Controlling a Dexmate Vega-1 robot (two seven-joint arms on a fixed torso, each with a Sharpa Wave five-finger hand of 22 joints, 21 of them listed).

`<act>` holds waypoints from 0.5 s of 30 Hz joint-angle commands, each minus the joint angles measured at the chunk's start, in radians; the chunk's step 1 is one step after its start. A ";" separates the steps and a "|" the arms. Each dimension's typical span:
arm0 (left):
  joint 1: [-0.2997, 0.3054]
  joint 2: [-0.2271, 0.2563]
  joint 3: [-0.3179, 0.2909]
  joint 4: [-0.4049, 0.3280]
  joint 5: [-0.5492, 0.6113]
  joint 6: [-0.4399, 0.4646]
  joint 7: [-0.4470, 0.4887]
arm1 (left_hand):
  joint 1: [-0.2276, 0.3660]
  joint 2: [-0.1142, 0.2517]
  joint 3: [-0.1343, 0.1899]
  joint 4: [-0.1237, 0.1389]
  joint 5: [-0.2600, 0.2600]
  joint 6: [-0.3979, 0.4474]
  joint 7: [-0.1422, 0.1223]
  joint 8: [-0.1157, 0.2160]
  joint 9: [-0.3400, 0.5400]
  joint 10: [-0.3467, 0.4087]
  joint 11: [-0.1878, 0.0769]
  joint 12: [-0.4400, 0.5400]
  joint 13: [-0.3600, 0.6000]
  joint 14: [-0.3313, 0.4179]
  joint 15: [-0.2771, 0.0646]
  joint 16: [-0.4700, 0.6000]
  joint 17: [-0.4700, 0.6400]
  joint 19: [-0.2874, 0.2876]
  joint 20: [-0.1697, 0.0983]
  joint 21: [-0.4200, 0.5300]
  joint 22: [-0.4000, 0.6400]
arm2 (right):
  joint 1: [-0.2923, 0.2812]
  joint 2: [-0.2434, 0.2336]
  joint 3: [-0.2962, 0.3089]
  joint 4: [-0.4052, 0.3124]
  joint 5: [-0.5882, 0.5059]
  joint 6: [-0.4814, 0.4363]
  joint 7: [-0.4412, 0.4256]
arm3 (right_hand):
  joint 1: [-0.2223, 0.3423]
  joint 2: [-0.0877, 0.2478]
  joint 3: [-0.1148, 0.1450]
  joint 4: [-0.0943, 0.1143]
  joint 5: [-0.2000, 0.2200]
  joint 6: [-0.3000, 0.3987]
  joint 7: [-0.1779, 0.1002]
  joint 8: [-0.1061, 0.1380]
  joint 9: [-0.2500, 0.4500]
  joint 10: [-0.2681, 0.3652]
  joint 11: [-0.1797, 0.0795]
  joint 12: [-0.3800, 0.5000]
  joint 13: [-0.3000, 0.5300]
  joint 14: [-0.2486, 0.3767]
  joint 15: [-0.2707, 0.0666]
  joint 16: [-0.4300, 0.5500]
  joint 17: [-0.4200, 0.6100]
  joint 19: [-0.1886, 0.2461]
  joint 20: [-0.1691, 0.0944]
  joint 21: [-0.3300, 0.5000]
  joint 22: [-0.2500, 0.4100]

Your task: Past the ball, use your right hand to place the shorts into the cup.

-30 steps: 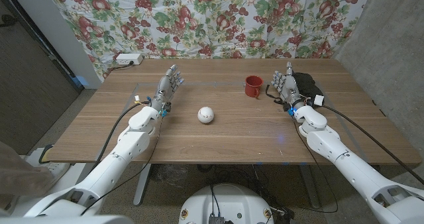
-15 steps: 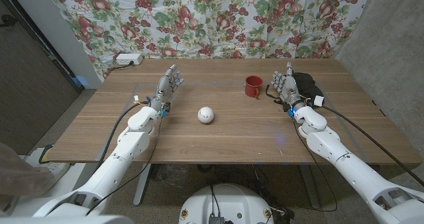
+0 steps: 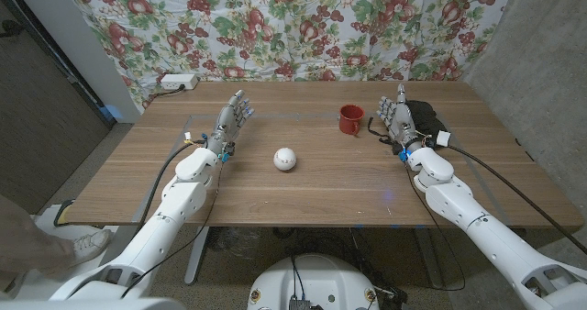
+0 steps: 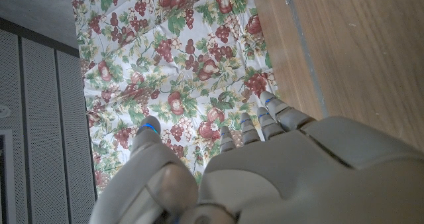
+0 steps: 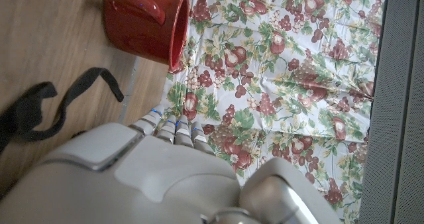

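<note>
A red cup stands upright on the wooden table, past the white ball that lies mid-table. The black shorts sit bunched at the back right, a black strap trailing toward the cup. My right hand stands just left of the shorts, between them and the cup, fingers apart and holding nothing. My left hand stands at the left, fingers spread, empty. The backs of my hands fill the lower part of the left wrist view and the right wrist view.
A floral cloth hangs behind the table. A white power strip lies at the back left corner. A grey wall runs along the right side. A person's shoe shows on the floor at left.
Both hands and the objects have stayed where they were. The person at the lower left edge has shifted, and a shoe has come into sight.
</note>
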 commanded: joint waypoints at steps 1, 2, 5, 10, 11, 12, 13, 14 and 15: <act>-0.011 -0.005 -0.007 0.023 0.022 -0.018 -0.039 | 0.008 0.001 0.008 0.002 -0.005 0.002 -0.003 0.000 0.001 -0.003 -0.009 0.001 0.005 -0.004 -0.039 0.000 0.001 0.001 -0.009 0.005 0.004 | -0.049 -0.024 0.014 -0.069 -0.033 0.025 -0.045 | 0.019 0.002 -0.001 -0.011 0.007 -0.002 0.002 0.000 0.004 -0.005 -0.001 -0.004 0.004 -0.001 0.000 -0.001 0.005 -0.003 0.002 -0.003 0.002; -0.011 -0.005 -0.007 0.022 0.023 -0.019 -0.038 | 0.008 0.001 0.008 0.002 -0.006 0.003 -0.003 0.001 0.001 -0.003 -0.010 0.001 0.005 -0.003 -0.039 0.000 0.001 0.001 -0.009 0.005 0.004 | -0.054 -0.027 0.016 -0.076 -0.034 0.025 -0.050 | 0.020 0.002 -0.001 -0.011 0.007 -0.003 0.002 0.000 0.004 -0.005 -0.001 -0.004 0.004 -0.001 -0.001 -0.001 0.005 -0.003 0.002 -0.003 0.002; -0.008 -0.005 -0.008 0.015 0.026 -0.014 -0.035 | 0.009 0.001 0.008 0.002 -0.006 0.004 -0.002 0.001 0.001 -0.003 -0.010 0.001 0.005 -0.004 -0.038 0.001 0.001 0.001 -0.009 0.005 0.004 | -0.067 -0.038 0.020 -0.093 -0.041 0.026 -0.058 | 0.022 0.002 0.000 -0.013 0.007 -0.002 0.000 0.000 0.004 -0.005 -0.001 -0.004 0.004 -0.001 -0.003 -0.001 0.005 -0.003 0.002 -0.003 0.002; -0.011 -0.006 -0.009 0.016 0.029 -0.019 -0.035 | 0.011 0.001 0.008 0.002 -0.007 0.004 -0.002 0.000 0.001 -0.003 -0.009 0.001 0.005 -0.003 -0.037 0.001 0.001 0.001 -0.009 0.005 0.004 | -0.075 -0.044 0.022 -0.095 -0.047 0.034 -0.058 | 0.027 0.003 0.001 -0.016 0.008 -0.001 -0.001 0.001 0.004 -0.005 -0.002 -0.003 0.004 -0.001 -0.002 -0.001 0.005 -0.003 0.001 -0.004 0.002; -0.010 -0.006 -0.009 0.013 0.031 -0.023 -0.035 | 0.011 0.001 0.008 0.002 -0.008 0.004 -0.003 0.000 0.001 -0.003 -0.009 0.001 0.005 -0.003 -0.038 0.001 0.001 0.001 -0.009 0.005 0.004 | -0.076 -0.047 0.021 -0.097 -0.052 0.031 -0.061 | 0.029 0.003 0.001 -0.016 0.009 -0.001 -0.001 0.001 0.004 -0.005 -0.002 -0.004 0.004 -0.001 -0.002 -0.001 0.005 -0.003 0.001 -0.004 0.002; -0.010 -0.004 -0.008 0.011 0.031 -0.022 -0.037 | 0.011 0.000 0.008 0.003 -0.008 0.004 -0.002 0.000 0.001 -0.003 -0.010 0.001 0.005 -0.003 -0.038 0.001 0.001 0.002 -0.009 0.006 0.004 | -0.075 -0.049 0.020 -0.097 -0.059 0.033 -0.063 | 0.029 0.003 0.002 -0.017 0.009 -0.001 -0.001 0.001 0.004 -0.005 -0.002 -0.003 0.004 -0.002 -0.002 -0.001 0.005 -0.004 0.001 -0.004 0.002; -0.010 -0.003 -0.008 0.011 0.032 -0.022 -0.038 | 0.012 0.000 0.008 0.003 -0.008 0.005 -0.003 0.000 0.001 -0.003 -0.010 0.001 0.005 -0.003 -0.037 0.001 0.001 0.002 -0.010 0.006 0.004 | -0.075 -0.050 0.020 -0.097 -0.065 0.034 -0.066 | 0.030 0.003 0.002 -0.017 0.009 -0.001 0.000 0.001 0.004 -0.005 -0.002 -0.004 0.004 -0.002 -0.002 -0.001 0.005 -0.003 0.001 -0.004 0.002; -0.009 -0.002 -0.007 0.010 0.032 -0.022 -0.040 | 0.012 0.000 0.008 0.003 -0.008 0.004 -0.002 0.000 0.001 -0.003 -0.010 0.001 0.005 -0.002 -0.037 0.002 0.001 0.002 -0.010 0.006 0.004 | -0.074 -0.050 0.020 -0.097 -0.070 0.037 -0.069 | 0.031 0.003 0.002 -0.018 0.009 -0.001 -0.001 0.001 0.004 -0.005 -0.002 -0.003 0.004 -0.003 -0.002 -0.001 0.005 -0.004 0.001 -0.004 0.002; -0.007 -0.001 -0.007 0.007 0.033 -0.020 -0.039 | 0.012 0.000 0.008 0.003 -0.008 0.004 -0.002 0.000 0.001 -0.003 -0.010 0.001 0.005 -0.002 -0.038 0.002 0.002 0.002 -0.010 0.006 0.004 | -0.074 -0.052 0.019 -0.099 -0.076 0.036 -0.073 | 0.033 0.003 0.002 -0.019 0.010 0.000 -0.001 0.002 0.004 -0.005 -0.002 -0.003 0.004 -0.002 -0.003 -0.001 0.005 -0.004 0.000 -0.004 0.002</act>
